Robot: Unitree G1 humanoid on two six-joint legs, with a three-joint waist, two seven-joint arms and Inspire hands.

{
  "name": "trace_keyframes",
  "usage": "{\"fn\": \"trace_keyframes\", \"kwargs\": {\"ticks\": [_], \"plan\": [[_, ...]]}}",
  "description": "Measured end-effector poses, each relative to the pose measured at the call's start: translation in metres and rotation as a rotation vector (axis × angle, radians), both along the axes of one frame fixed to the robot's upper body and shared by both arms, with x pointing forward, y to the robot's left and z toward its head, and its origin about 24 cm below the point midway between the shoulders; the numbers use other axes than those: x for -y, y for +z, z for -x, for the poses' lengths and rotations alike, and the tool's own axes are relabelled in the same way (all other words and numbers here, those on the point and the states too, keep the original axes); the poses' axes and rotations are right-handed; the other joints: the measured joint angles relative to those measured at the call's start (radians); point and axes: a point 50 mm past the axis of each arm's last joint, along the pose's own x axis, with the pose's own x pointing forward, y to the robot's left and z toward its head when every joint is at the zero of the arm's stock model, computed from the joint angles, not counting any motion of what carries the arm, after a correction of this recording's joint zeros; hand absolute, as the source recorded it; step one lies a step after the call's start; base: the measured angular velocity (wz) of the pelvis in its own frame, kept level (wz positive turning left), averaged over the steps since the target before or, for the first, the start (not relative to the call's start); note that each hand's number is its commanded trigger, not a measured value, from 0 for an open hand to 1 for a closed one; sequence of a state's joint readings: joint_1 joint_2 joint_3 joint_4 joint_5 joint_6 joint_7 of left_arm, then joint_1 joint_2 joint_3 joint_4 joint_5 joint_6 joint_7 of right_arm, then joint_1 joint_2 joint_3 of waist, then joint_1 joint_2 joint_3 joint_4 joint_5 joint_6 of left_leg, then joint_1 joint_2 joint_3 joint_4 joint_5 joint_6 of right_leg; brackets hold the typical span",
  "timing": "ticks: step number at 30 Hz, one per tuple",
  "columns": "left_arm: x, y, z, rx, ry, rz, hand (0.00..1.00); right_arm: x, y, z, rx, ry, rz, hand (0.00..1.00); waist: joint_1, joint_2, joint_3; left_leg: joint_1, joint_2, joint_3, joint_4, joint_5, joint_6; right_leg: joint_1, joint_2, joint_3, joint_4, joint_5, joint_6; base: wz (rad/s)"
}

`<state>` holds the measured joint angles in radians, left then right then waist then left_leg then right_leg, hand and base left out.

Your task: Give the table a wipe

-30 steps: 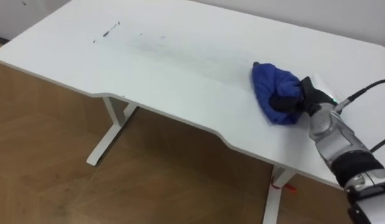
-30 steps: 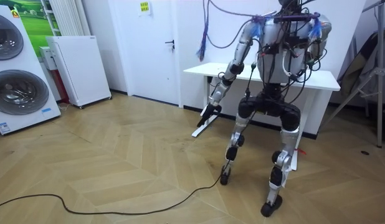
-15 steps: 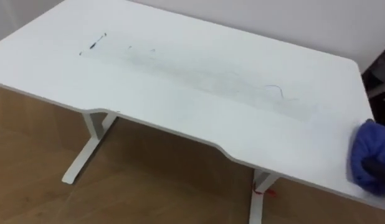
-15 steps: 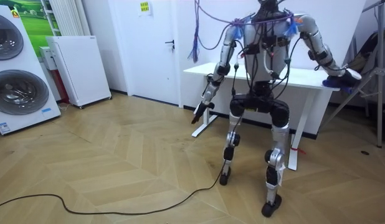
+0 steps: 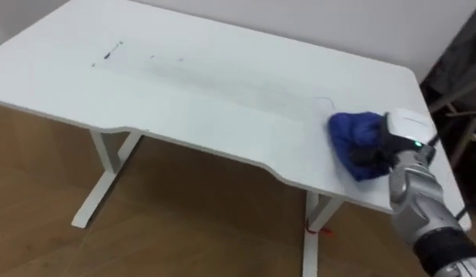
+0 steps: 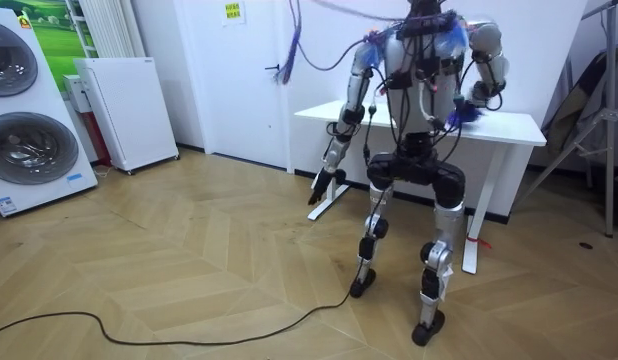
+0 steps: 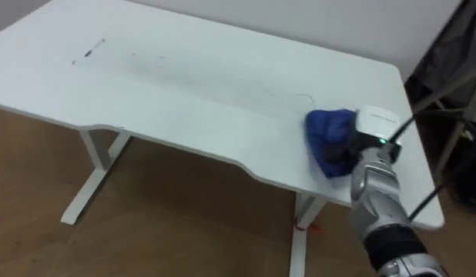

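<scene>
Lower right, my right hand [image 5: 393,145] curls its fingers round the one blue cloth [image 5: 350,132], which rests on the one white surface [image 5: 222,85] near its right end. Farther off, upper left, sit several dark marks [image 5: 107,55]. My left hand [image 6: 322,183] hangs beside me, and I cannot tell its grip.

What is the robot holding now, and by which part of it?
The right hand grips the cloth by its right side, on the table. The left hand hangs beside the table.
</scene>
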<state>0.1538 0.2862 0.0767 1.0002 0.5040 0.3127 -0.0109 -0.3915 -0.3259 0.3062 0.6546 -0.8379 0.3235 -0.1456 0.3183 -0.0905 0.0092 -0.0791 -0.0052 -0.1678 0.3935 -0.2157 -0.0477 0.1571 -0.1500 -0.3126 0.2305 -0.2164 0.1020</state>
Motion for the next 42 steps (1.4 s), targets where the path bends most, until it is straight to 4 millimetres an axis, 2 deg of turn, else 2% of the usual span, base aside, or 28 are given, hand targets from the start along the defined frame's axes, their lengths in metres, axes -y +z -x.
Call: {"fn": "trace_keyframes", "kwargs": {"ticks": [1, 3, 5, 10, 11, 12, 13, 15, 16, 18, 24, 25, 26, 27, 30, 34, 37, 40, 42], "plan": [[0.001, -0.001, 0.004, -0.015, 0.0, 0.001, 0.0, -0.01, -0.002, -0.001, -0.008, 0.024, -0.026, 1.0, 0.022, 0.0, 0.0003, 0.007, -0.005, -0.006, -0.009, 0.002, 0.001, 0.014, -0.001, -0.012, -0.015, -0.001, 0.001, 0.28], [0.001, -0.001, 0.007, -0.024, 0.004, 0.002, 0.0, -0.022, -0.007, 0.0, -0.042, 0.054, -0.044, 1.0, 0.038, 0.0, 0.002, 0.011, -0.011, -0.021, -0.018, 0.003, 0.002, 0.03, -0.001, -0.048, -0.029, 0.0, 0.0, 0.28], [0.001, -0.001, 0.006, -0.024, 0.003, 0.013, 0.0, -0.026, -0.009, 0.001, -0.059, 0.06, -0.061, 1.0, 0.036, 0.006, 0.0078, 0.007, -0.015, -0.031, -0.022, 0.003, 0.002, 0.038, -0.003, -0.082, -0.031, -0.001, 0.001, 0.27], [0.002, 0.001, -0.002, 0.007, -0.006, 0.017, 0.0, -0.028, -0.006, 0.005, -0.034, 0.081, -0.076, 0.98, 0.015, 0.014, 0.0104, 0.01, -0.015, -0.028, -0.035, 0.003, 0.002, 0.038, -0.004, -0.087, -0.029, -0.001, 0.001, 0.05], [0.002, 0.002, -0.006, 0.029, -0.016, 0.019, 0.0, -0.029, -0.006, 0.006, -0.035, 0.084, -0.081, 0.88, 0.015, 0.014, 0.0108, 0.016, -0.014, -0.023, -0.038, 0.003, 0.002, 0.04, -0.005, -0.087, -0.029, -0.001, 0.001, -0.08], [0.002, 0.002, -0.008, 0.04, -0.021, 0.021, 0.0, -0.029, -0.006, 0.006, -0.035, 0.087, -0.083, 0.62, 0.016, 0.015, 0.0111, 0.02, -0.013, -0.02, -0.042, 0.003, 0.002, 0.041, -0.006, -0.087, -0.029, -0.001, 0.001, -0.12], [0.003, 0.003, -0.012, 0.054, -0.03, 0.022, 0.0, -0.029, -0.007, 0.007, -0.038, 0.092, -0.083, 0.0, 0.018, 0.016, 0.0111, 0.026, -0.011, -0.015, -0.047, 0.003, 0.002, 0.044, -0.006, -0.087, -0.029, -0.001, 0.001, -0.07], [0.003, 0.003, -0.012, 0.057, -0.037, 0.024, 0.0, -0.029, -0.011, 0.008, -0.041, 0.097, -0.082, 0.0, 0.017, 0.017, 0.0117, 0.04, -0.009, -0.014, -0.054, 0.003, 0.002, 0.054, -0.006, -0.09, -0.029, -0.001, 0.001, -0.03], [0.004, 0.002, -0.014, 0.058, -0.044, 0.025, 0.0, -0.029, -0.013, 0.009, -0.039, 0.097, -0.081, 0.0, 0.017, 0.017, 0.0079, 0.043, -0.009, -0.014, -0.056, 0.003, 0.002, 0.056, -0.005, -0.091, -0.029, -0.001, 0.001, 0.0], [0.006, 0.002, -0.013, 0.05, -0.054, 0.028, 0.0, -0.027, -0.016, 0.01, -0.038, 0.088, -0.074, 0.0, 0.018, 0.017, 0.0078, 0.051, -0.008, -0.014, -0.059, 0.003, 0.002, 0.063, -0.005, -0.095, -0.029, -0.001, 0.001, 0.0], [0.009, -0.001, -0.005, 0.029, -0.043, 0.033, 0.0, -0.009, -0.027, 0.018, -0.075, 0.019, -0.103, 0.0, 0.01, 0.02, 0.002, 0.058, -0.008, -0.015, -0.062, 0.003, 0.002, 0.069, -0.004, -0.098, -0.031, -0.001, 0.001, 0.0], [0.009, -0.001, -0.004, 0.028, -0.037, 0.035, 0.0, -0.009, -0.026, 0.018, -0.07, 0.015, -0.126, 0.0, 0.001, 0.022, -0.0016, 0.058, -0.008, -0.015, -0.062, 0.004, 0.002, 0.069, -0.005, -0.098, -0.032, -0.001, 0.001, 0.0], [0.009, -0.001, -0.001, 0.024, -0.034, 0.037, 0.0, -0.008, -0.026, 0.018, -0.063, 0.008, -0.149, 0.0, -0.011, 0.021, -0.0094, 0.059, -0.008, -0.015, -0.062, 0.005, 0.001, 0.069, -0.005, -0.097, -0.032, -0.001, 0.001, 0.0], [0.009, -0.001, 0.001, 0.022, -0.034, 0.037, 0.0, -0.008, -0.026, 0.018, -0.061, 0.007, -0.158, 0.0, -0.014, 0.025, -0.011, 0.06, -0.008, -0.015, -0.063, 0.005, 0.001, 0.07, -0.005, -0.096, -0.032, -0.001, 0.001, -0.05], [0.012, -0.003, 0.006, 0.011, -0.029, 0.046, 0.0, -0.005, -0.027, 0.018, -0.053, -0.024, -0.212, 0.0, -0.045, 0.031, -0.0106, 0.074, -0.008, -0.015, -0.07, 0.008, 0.001, 0.08, -0.006, -0.096, -0.031, -0.001, 0.001, 0.0], [0.018, -0.005, 0.005, 0.021, -0.025, 0.063, 0.0, 0.012, -0.022, 0.019, 0.001, -0.138, -0.334, 0.0, -0.077, 0.028, -0.011, 0.072, -0.009, -0.015, -0.075, 0.014, 0.0, 0.076, -0.006, -0.087, -0.032, -0.002, 0.003, -0.01], [0.018, -0.005, 0.003, 0.03, -0.028, 0.066, 0.0, 0.023, -0.016, 0.018, 0.061, -0.209, -0.393, 0.0, -0.099, 0.023, -0.0145, 0.07, -0.008, -0.006, -0.085, 0.02, 0.0, 0.064, -0.007, -0.072, -0.032, -0.002, 0.003, -0.09], [0.017, -0.003, -0.003, 0.054, -0.03, 0.063, 0.0, 0.029, -0.008, 0.016, 0.123, -0.25, -0.438, 0.0, -0.133, 0.02, -0.0164, 0.067, -0.008, 0.003, -0.087, 0.021, 0.001, 0.058, -0.01, -0.07, -0.033, -0.002, 0.003, -0.06], [0.016, -0.001, -0.015, 0.086, -0.032, 0.059, 0.0, 0.037, -0.002, 0.015, 0.166, -0.294, -0.481, 0.0, -0.15, 0.017, -0.0183, 0.054, -0.008, 0.003, -0.081, 0.021, 0.001, 0.048, -0.01, -0.069, -0.033, -0.002, 0.003, 0.0]]}}
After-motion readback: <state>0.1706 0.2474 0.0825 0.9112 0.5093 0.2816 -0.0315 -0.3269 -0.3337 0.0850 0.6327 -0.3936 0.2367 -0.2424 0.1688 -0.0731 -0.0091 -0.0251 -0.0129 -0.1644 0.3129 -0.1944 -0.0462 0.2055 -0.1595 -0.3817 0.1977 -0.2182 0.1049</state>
